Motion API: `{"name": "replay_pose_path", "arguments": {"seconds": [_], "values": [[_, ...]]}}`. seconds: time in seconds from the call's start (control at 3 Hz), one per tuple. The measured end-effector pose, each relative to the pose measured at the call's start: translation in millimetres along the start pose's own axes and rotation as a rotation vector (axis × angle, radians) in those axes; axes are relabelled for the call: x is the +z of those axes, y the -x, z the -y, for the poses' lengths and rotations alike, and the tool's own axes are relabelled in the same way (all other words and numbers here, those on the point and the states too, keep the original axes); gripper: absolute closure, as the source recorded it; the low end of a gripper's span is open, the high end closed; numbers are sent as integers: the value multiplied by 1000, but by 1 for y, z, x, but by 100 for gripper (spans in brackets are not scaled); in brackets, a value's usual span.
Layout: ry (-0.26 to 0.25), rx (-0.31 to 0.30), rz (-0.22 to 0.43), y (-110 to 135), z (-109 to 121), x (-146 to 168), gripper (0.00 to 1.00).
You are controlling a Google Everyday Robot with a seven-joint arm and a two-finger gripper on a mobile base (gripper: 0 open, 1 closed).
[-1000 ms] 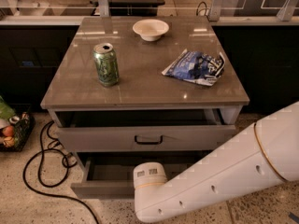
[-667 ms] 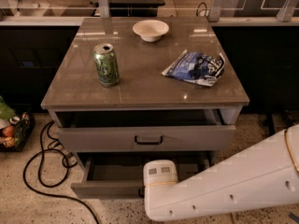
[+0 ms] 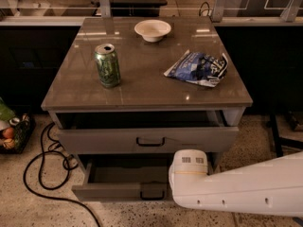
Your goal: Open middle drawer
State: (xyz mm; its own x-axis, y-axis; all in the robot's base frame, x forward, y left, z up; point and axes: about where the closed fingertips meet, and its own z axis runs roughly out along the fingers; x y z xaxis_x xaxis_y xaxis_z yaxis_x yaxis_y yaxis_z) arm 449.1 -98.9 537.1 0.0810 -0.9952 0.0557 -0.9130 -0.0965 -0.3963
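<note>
Item: grey cabinet, drawers on its near face, under a glossy tabletop [image 3: 142, 91].
Tabletop contents: green can [image 3: 107, 65], upright, at 9 o'clock. White bowl [image 3: 152, 30] at 12 o'clock, near the far edge. Blue snack bag [image 3: 198, 68], lying flat, at 3 o'clock. All three are well apart.
Top drawer [image 3: 94, 141]: largest front. It stands slightly forward of the tabletop edge, with a dark gap above it.
Middle drawer [image 3: 113, 192]: directly under the top drawer, at 6 o'clock from it. The front is drawn well forward and a shallow grey tray shows behind it. Its right end is hidden by the arm.
Loop handle [image 3: 152, 195]: small, black, at the centre of the middle drawer's front.
Arm [image 3: 246, 188]: white, entering from 4 o'clock and lying across the lower right.
Hand [image 3: 188, 171]: at the arm's end, just beside the middle drawer, at 2 o'clock from the loop handle. Whether it is open or closed cannot be told.
Floor: speckled, with a black cable [image 3: 42, 174] at 8 o'clock.
Step in hand: judged a move away from the handle, as the middle drawer looks largely open.
Next move: probably further to the right, without nudging the front inward or striking the top drawer above.
</note>
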Motion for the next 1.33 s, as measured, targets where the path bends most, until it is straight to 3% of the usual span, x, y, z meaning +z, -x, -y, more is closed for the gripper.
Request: {"name": "replay_pose_path", "arguments": {"seconds": [1.33], "values": [[-49,-9,92,-35,17,63,100]]}}
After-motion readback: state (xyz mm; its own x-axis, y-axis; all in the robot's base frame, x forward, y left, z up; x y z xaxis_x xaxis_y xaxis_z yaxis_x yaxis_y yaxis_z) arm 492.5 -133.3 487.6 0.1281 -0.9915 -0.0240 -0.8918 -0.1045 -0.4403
